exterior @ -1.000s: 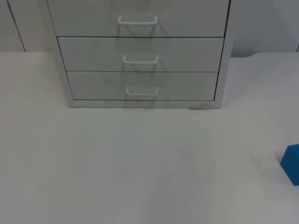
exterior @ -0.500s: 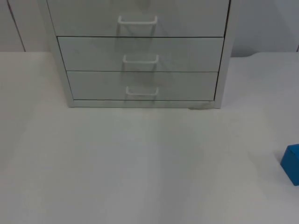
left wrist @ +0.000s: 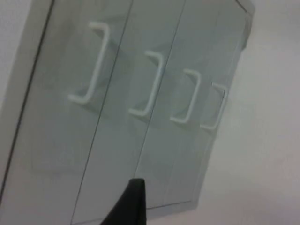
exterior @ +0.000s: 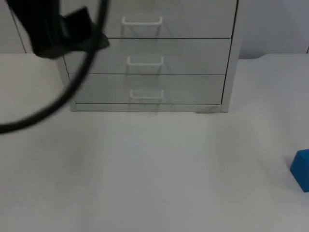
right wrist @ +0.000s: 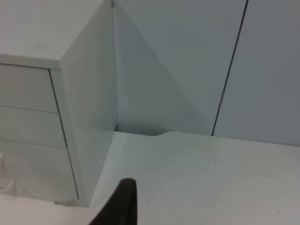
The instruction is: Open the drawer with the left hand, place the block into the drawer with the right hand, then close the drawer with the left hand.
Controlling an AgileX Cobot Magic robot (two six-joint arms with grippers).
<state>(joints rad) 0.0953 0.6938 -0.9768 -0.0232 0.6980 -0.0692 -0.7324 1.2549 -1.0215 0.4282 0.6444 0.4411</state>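
**Left arm lining up on the drawer handles, all drawers shut**

The left gripper (exterior: 104,42) hangs in front of the upper left of the drawer unit (exterior: 145,58), well short of its face and touching nothing. Whether its fingers are spread or pressed together I cannot tell. Every drawer front sits flush, so the opening step is not yet done.

To do it well, pick 1 handle and meet it square: the middle handle (exterior: 145,61) lies beyond the left gripper toward the unit's centre and a little lower. Each handle is a white bar with its long axis running across the drawer front, standing proud of the face toward the open table. The fingers should straddle the bar above and below it, close fully, then pull straight out along the drawer's travel. A skewed pull would likely bind the drawer or shift the whole unit.

From the left wrist, 4 handles (left wrist: 146,84) stack in a row across the fronts.

The right gripper (right wrist: 123,206) waits beside the unit's right flank; its fingers' state I cannot tell. The blue block (exterior: 301,170) sits on the table (exterior: 154,183), well apart from the unit on the right arm's side, resting flat with 1 corner edge facing the unit.
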